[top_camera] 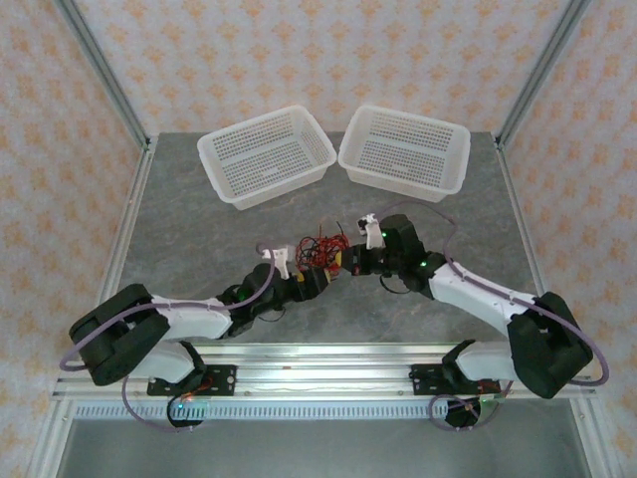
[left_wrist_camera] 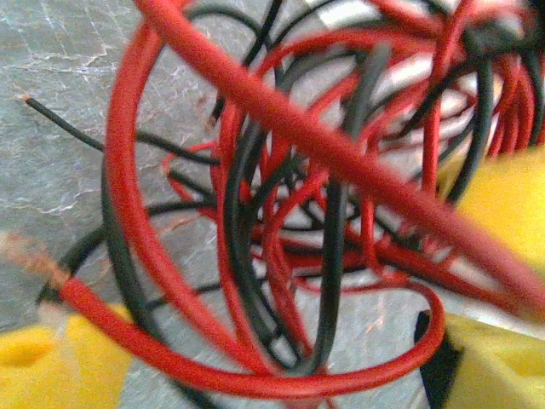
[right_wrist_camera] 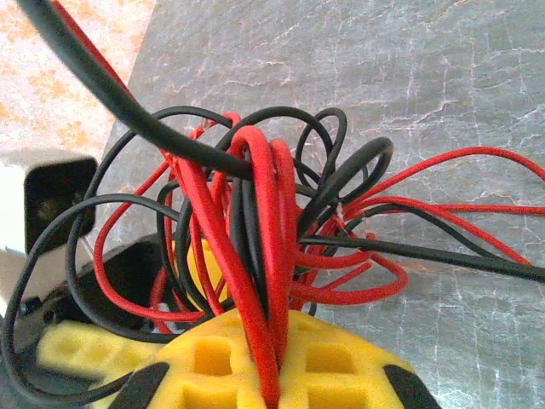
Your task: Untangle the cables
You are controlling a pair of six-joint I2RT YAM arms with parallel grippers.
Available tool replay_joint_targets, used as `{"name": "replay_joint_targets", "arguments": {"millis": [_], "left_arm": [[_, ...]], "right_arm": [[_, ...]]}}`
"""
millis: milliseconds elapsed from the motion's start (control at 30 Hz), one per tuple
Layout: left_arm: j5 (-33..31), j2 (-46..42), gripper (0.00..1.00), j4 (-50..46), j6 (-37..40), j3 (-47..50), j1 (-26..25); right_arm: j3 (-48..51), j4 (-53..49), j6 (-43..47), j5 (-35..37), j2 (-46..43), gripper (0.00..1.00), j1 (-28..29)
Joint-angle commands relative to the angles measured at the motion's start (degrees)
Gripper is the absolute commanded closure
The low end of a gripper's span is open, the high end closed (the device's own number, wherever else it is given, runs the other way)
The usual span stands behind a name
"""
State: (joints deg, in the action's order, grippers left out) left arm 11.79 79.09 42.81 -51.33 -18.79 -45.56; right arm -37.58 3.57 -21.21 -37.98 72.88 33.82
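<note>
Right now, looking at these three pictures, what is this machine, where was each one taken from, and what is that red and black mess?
Two robot arms are bolted at the table's near edge. The wide picture comes from a camera overhead; the close-ups come from cameras on each wrist. The cables are a tangle of thin red and black wires lying mid-table, with two white baskets behind. The right gripper, with yellow padded fingers, is shut on several strands. The left gripper stands open, its fingers either side of the tangle.

Two baskets (top_camera: pixel 267 155), one cable tangle (top_camera: pixel 323 249), two arms (top_camera: pixel 189 321).
</note>
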Motion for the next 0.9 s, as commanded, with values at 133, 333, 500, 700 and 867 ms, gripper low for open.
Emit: {"name": "replay_joint_targets", "arguments": {"millis": [133, 333, 500, 700, 867], "left_arm": [[2.0, -0.6, 1.00, 9.0, 1.3, 0.1, 4.0], [2.6, -10.3, 1.00, -9.7, 4.3, 1.1, 10.2], [4.2, -11.3, 1.00, -23.3, 6.2, -1.4, 10.8], [10.2, -5.9, 1.00, -22.9, 1.8, -0.7, 10.8], [12.6, -4.8, 1.00, -17.4, -3.2, 1.3, 10.8]], "right_arm": [[-2.5, -5.0, 5.9, -2.5, 0.5, 1.00, 0.3], [-9.3, -20.4, 16.8, 2.6, 4.3, 1.00, -0.4], [-14.0, -25.9, 21.6, 9.0, 10.2, 0.96, -0.6], [-17.1, -23.1, 19.5, 15.8, 15.8, 0.82, -0.6], [-13.9, -15.0, 13.5, 17.3, 12.6, 0.69, -0.6]]}}
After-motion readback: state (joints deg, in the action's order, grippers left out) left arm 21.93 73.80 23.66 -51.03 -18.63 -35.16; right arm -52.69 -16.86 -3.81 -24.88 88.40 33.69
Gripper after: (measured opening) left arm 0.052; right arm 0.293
